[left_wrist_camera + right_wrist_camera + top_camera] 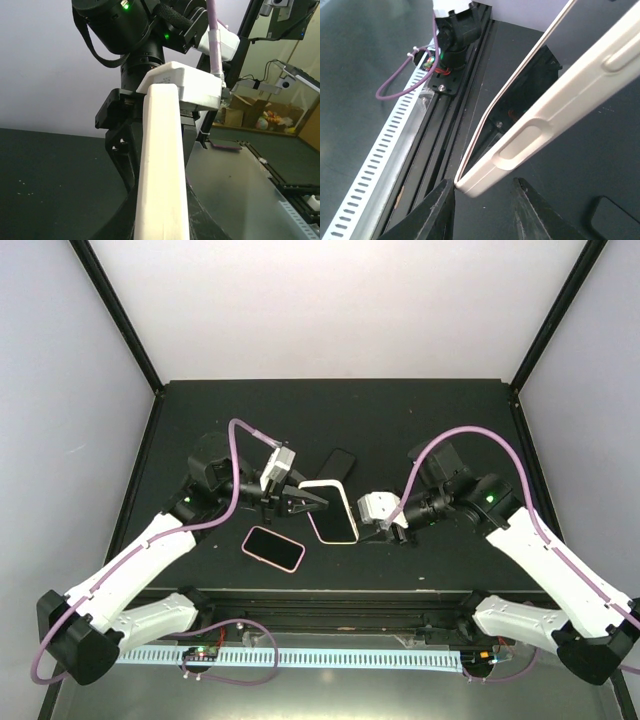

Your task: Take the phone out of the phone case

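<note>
A cream phone case [330, 510] with a dark-screened phone in it is held off the table, tilted on its edge, between the two arms. My left gripper [305, 502] is shut on its left long edge; in the left wrist view the cream edge [160, 165] fills the gap between the black fingers [122, 160]. My right gripper [365, 523] is at the case's right side. In the right wrist view its jaws [482, 182] are open, with the case's corner [475, 182] between them, close to the left finger [442, 200].
A pink-cased phone [272, 547] lies on the black mat near the front, left of centre. A black phone-shaped object [338, 465] lies behind the cream case and in the right wrist view [615, 220]. A white slotted rail [330, 657] runs along the front.
</note>
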`<action>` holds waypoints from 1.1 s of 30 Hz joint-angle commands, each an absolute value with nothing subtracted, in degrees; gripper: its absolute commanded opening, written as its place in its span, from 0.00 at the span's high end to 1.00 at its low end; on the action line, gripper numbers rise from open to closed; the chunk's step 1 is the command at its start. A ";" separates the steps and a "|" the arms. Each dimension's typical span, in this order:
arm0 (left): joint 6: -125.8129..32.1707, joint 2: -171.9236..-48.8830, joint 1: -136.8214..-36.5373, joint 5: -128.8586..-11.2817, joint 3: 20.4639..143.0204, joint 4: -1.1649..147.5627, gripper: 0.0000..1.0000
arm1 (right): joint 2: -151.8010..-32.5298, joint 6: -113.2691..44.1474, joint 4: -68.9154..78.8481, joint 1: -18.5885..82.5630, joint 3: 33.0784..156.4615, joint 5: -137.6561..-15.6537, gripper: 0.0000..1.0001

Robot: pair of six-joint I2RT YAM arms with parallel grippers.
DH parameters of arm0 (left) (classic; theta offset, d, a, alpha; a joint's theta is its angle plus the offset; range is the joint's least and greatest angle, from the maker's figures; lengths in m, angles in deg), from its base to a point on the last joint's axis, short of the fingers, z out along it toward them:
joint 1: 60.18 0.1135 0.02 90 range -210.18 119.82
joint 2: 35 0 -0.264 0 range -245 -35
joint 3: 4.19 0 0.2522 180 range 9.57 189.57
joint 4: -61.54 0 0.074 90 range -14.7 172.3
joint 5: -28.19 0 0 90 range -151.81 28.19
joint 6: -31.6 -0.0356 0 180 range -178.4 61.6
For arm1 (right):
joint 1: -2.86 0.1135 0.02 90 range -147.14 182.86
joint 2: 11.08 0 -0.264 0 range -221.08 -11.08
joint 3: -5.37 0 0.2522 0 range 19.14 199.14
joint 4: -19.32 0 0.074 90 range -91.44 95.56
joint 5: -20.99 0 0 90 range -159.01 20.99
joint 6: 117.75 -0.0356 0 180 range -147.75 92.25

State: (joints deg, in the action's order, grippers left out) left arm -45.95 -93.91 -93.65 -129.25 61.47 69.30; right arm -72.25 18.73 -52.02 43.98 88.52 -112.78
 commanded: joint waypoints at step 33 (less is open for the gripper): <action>-36.21 -95.91 -98.36 -139.19 64.72 62.65 0.98 | -77.42 26.56 -43.31 44.95 89.14 -95.23 0.78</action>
